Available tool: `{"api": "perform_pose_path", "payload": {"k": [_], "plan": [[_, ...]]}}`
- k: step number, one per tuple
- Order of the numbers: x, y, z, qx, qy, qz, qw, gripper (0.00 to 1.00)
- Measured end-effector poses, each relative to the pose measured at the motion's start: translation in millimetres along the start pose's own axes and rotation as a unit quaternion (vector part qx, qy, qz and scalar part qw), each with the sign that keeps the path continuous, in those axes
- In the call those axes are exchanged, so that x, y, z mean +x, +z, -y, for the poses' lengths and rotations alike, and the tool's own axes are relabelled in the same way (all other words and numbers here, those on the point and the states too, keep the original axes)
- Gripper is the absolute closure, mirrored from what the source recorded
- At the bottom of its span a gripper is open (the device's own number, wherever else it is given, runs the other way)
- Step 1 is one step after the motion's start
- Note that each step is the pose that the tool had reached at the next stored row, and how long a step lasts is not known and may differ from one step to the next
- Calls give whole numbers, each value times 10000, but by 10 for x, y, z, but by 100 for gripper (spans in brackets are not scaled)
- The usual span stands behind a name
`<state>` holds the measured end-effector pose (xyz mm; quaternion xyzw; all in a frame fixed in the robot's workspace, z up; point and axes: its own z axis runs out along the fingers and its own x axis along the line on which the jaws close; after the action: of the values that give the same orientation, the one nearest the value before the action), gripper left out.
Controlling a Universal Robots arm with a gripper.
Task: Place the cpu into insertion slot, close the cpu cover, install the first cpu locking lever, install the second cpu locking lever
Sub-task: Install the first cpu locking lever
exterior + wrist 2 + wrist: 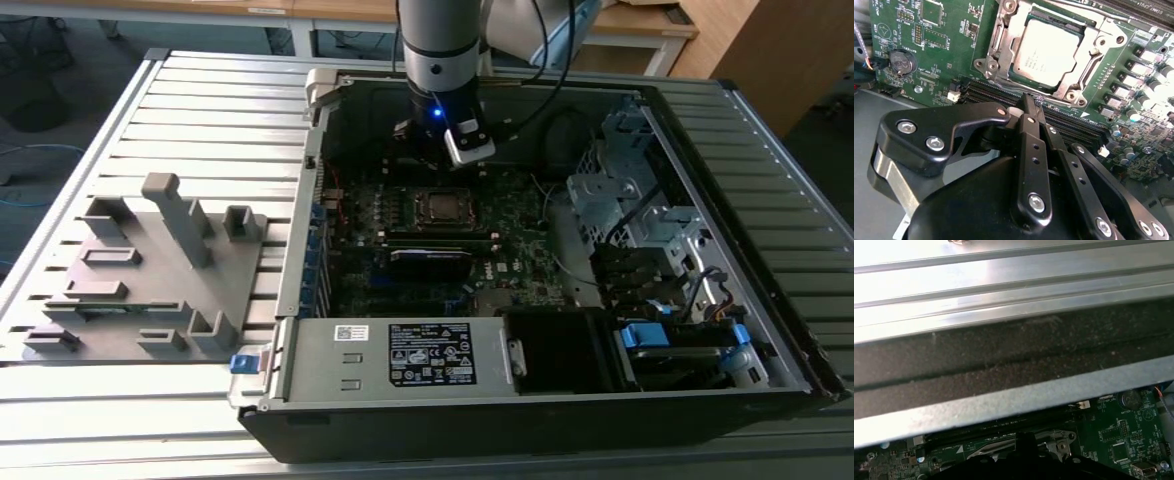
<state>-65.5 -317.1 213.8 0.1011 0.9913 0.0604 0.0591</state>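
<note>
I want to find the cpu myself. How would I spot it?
Look inside the open computer case, at the green motherboard. Near its middle sits the cpu, a flat silver-grey square framed by the metal cpu cover. Nothing else there is as big a square of plain, smooth metal.

A ribbed metal table [200, 110] carries everything. On it, toward the exterior view's right, lies an open computer case [534, 420] on its side. At the exterior view's left, just beside the case, sits a grey plastic fixture [140, 290] with upright posts.
</note>
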Motion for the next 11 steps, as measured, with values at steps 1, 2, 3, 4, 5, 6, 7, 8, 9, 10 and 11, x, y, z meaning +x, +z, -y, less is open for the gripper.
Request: {"api": "perform_pose_path", "payload": {"k": [1, 2, 3, 4, 5, 6, 7, 8, 9, 10, 11], "plan": [[0, 0, 0, 0, 0, 0, 10000, 90], [0, 0, 0, 0, 0, -1, 10000, 90], [0, 1, 0, 0, 0, -1, 10000, 90], [0, 1, 0, 0, 0, -1, 10000, 90], [-3, 1, -1, -1, 0, -2, 10000, 90], [-8, 2, -2, -1, -1, -3, 10000, 90], [-14, 3, -3, 0, 1, -6, 10000, 90], [-21, 4, -5, 1, 1, -10, 10000, 90], [-29, 4, -6, 2, 1, -14, 10000, 90], [-36, 6, -7, 3, 2, -19, 10000, 90], [-43, 6, -9, 4, 2, -23, 10000, 90]]}}
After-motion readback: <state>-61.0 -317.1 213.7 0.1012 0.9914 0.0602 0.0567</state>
